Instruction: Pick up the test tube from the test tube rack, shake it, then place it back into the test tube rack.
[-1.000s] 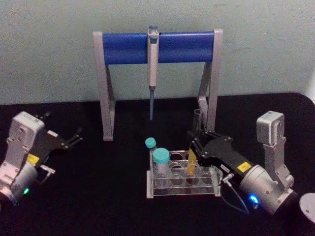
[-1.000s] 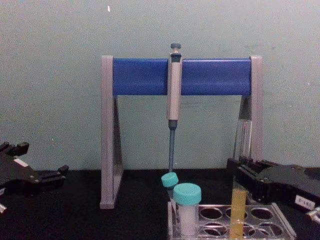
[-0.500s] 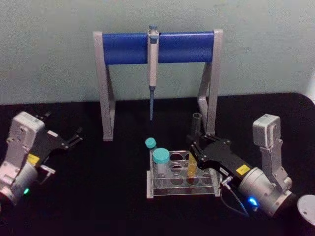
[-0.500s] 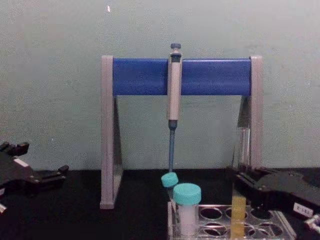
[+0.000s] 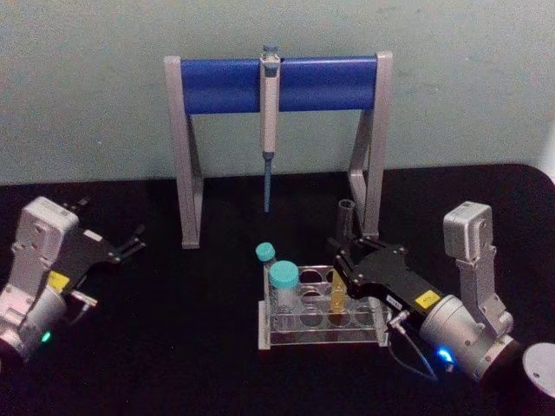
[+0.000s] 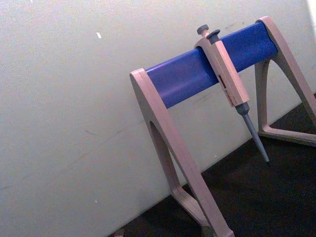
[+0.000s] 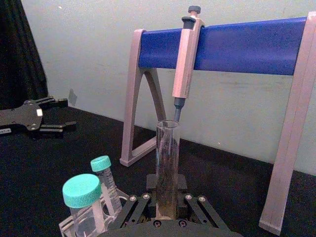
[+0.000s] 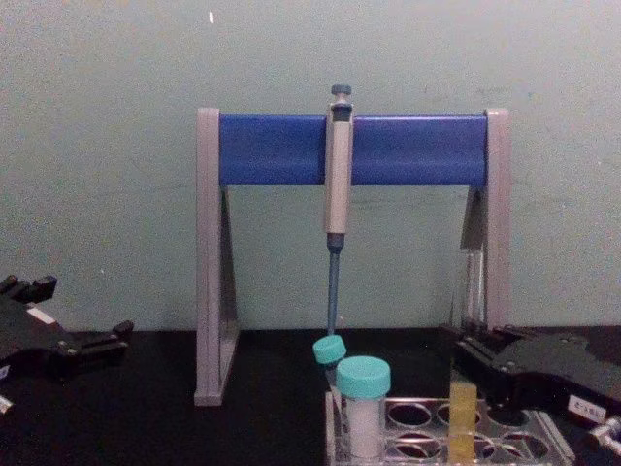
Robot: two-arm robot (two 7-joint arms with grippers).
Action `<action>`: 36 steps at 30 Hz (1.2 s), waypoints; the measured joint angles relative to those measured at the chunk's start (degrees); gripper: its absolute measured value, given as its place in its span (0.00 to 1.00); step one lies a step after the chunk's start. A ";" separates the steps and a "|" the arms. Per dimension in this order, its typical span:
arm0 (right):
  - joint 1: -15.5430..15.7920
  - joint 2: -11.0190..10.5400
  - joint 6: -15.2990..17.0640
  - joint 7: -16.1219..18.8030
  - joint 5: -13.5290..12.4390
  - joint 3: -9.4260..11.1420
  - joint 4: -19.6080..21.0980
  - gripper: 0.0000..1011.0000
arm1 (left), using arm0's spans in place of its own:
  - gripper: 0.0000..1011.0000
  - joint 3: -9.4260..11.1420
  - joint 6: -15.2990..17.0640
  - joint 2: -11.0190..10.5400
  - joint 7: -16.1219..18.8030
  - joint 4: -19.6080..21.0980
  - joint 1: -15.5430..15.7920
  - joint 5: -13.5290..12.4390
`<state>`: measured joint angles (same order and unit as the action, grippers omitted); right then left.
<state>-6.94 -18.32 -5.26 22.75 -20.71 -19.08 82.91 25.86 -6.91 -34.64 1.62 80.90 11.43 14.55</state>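
The test tube (image 5: 341, 251) is a long clear glass tube with yellow-orange liquid in its lower part. It stands upright with its bottom down in a hole on the right side of the clear test tube rack (image 5: 286, 336). My right gripper (image 5: 340, 262) reaches in from the right and is shut on the test tube just above the rack. In the right wrist view the test tube (image 7: 167, 163) rises from between the fingers (image 7: 148, 197). From the chest the yellow liquid (image 8: 463, 419) sits inside the test tube rack (image 8: 427, 449). My left gripper (image 5: 137, 241) rests open at the far left.
Two shorter tubes with teal caps (image 5: 284, 277) stand in the rack's left end. Behind the rack is a tall grey-and-blue stand (image 5: 217, 85) bearing a pipette (image 5: 269, 113). A white round object (image 5: 545, 364) lies at the table's right front corner.
My right gripper has lowered the test tube, so its liquid sits deeper in the rack. The left arm has not moved.
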 joint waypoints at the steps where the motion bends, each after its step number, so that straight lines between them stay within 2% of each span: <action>1: 0.00 0.00 0.00 0.00 0.00 0.00 0.00 0.22 | 1.00 0.00 0.00 0.00 0.00 0.00 0.00 0.00; 10: 0.02 -0.01 0.05 0.03 0.00 0.02 0.01 0.22 | 1.00 0.00 0.00 0.00 0.00 0.00 0.00 0.00; 12: 0.07 -0.03 0.26 0.03 0.04 0.02 -0.01 0.25 | 1.00 0.00 0.00 0.00 0.00 0.00 0.00 0.00; 24: 0.04 -0.01 0.21 0.03 0.03 0.03 0.00 0.62 | 1.00 0.00 0.00 0.00 0.00 0.00 0.00 0.00; 25: 0.04 -0.01 0.21 0.03 0.03 0.02 0.00 0.68 | 1.00 0.00 0.00 0.00 0.00 0.00 0.00 0.00; 29: 0.04 -0.01 0.19 0.02 0.02 0.02 0.01 0.76 | 1.00 0.00 0.00 0.00 0.00 0.00 0.00 0.00; 30: 0.04 -0.01 0.18 0.02 0.01 0.03 0.01 0.81 | 1.00 0.00 0.00 0.00 0.00 0.00 0.00 0.00; 33: 0.04 -0.01 0.16 0.03 0.01 0.02 0.01 0.87 | 1.00 0.00 0.00 0.00 0.00 0.00 0.00 0.00; 34: 0.04 -0.01 0.15 0.02 0.00 0.03 0.01 0.93 | 1.00 0.00 0.00 0.00 0.00 0.00 0.00 0.00; 36: 0.04 -0.01 0.14 0.02 -0.01 0.03 0.01 0.96 | 1.00 0.00 0.00 0.00 0.00 0.00 0.00 0.00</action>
<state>-6.91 -18.33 -5.12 22.77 -20.71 -19.06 82.92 25.86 -6.90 -34.65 1.62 80.90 11.43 14.55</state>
